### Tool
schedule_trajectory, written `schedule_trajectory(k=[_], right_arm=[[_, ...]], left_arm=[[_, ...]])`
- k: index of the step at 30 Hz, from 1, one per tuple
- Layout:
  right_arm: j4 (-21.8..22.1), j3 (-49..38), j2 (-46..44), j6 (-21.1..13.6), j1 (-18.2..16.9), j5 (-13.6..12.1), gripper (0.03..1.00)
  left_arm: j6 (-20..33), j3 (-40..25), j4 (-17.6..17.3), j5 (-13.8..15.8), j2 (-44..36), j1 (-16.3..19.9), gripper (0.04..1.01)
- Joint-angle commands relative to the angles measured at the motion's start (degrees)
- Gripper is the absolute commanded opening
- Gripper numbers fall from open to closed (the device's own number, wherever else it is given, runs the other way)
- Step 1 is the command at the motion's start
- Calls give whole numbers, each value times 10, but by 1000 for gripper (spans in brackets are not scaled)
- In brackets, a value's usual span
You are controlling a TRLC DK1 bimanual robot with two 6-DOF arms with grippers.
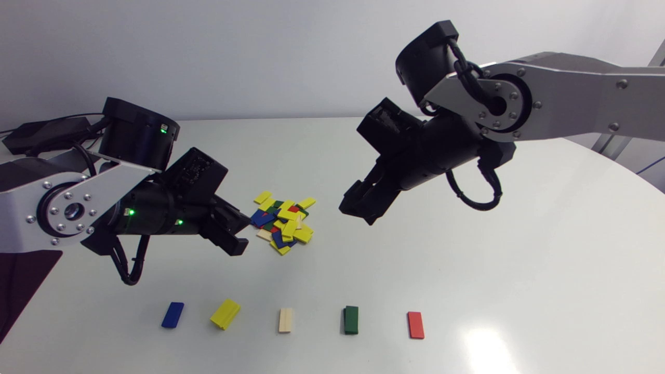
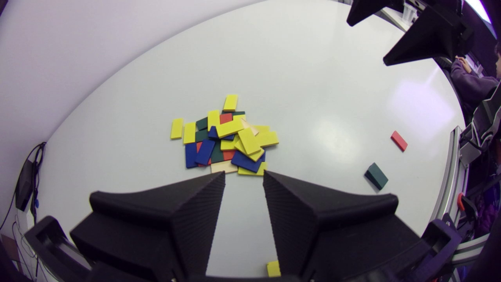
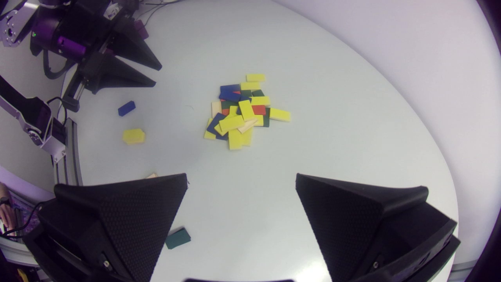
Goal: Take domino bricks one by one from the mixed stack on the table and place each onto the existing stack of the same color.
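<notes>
1. Yellow is the dominant colour in the mixed stack (image 1: 283, 223), which lies on the surface (image 1: 467, 249) at the centre of the head view. Blue, green, red and cream bricks are interleaved among the yellow ones.
2. The left end effector (image 1: 232, 238) sits just beside the left edge of the mixed stack in the head view. Its fingers are apart with nothing between them. In the left wrist view the stack lies directly ahead of the fingertips, in line with the gap.
3. The right end effector (image 1: 358, 208) is right of centre in the head view, with bare surface showing between it and the stack. Its fingers are spread wide and hold nothing. In the right wrist view the stack lies well ahead of them.
4. Judgement: the left arm is the nearer one and the better placed for the next pick.
5. Bricks in the stack point in mixed directions. One upper yellow brick (image 2: 249, 141) runs diagonally to the left end effector's gap. A wrist turn is probably needed so the fingers close across its short side.
6. Destinations form a row along the lower edge of the head view:
   - blue stack (image 1: 172, 315)
   - yellow stack (image 1: 225, 314)
   - cream stack (image 1: 285, 320)
   - green stack (image 1: 351, 319)
   - red stack (image 1: 415, 325)
7. The yellow stack is at lower left, on the left arm's side.
</notes>
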Motion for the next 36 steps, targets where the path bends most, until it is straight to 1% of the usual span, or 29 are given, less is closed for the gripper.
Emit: schedule_trajectory(k=[1,2,12,15,18,22,23,29,32,36], right_arm=[[1,-14,-12,15,4,4,970],[2,-8,-14,22,14,8,970],[10,-14,-11,25,14,8,970],[11,-16,-11,25,14,8,972],[11,-17,-11,25,14,8,970],[11,-16,-15,25,14,8,972],[11,-16,-16,25,14,8,970],[13,-22,-16,26,17,8,970],[16,-26,-16,26,21,8,970],[16,-29,-17,26,21,8,970]], left_arm=[[1,10,-3,2,12,4,879],[9,12,-7,2,11,1,989],[27,13,-7,2,23,1,989],[31,15,-7,9,26,1,989],[34,19,-8,10,28,0,989],[48,30,-13,18,30,5,990],[53,33,-15,27,30,10,990],[107,49,-19,52,42,26,990],[159,65,-32,81,57,42,989],[236,95,-68,134,98,70,989]])
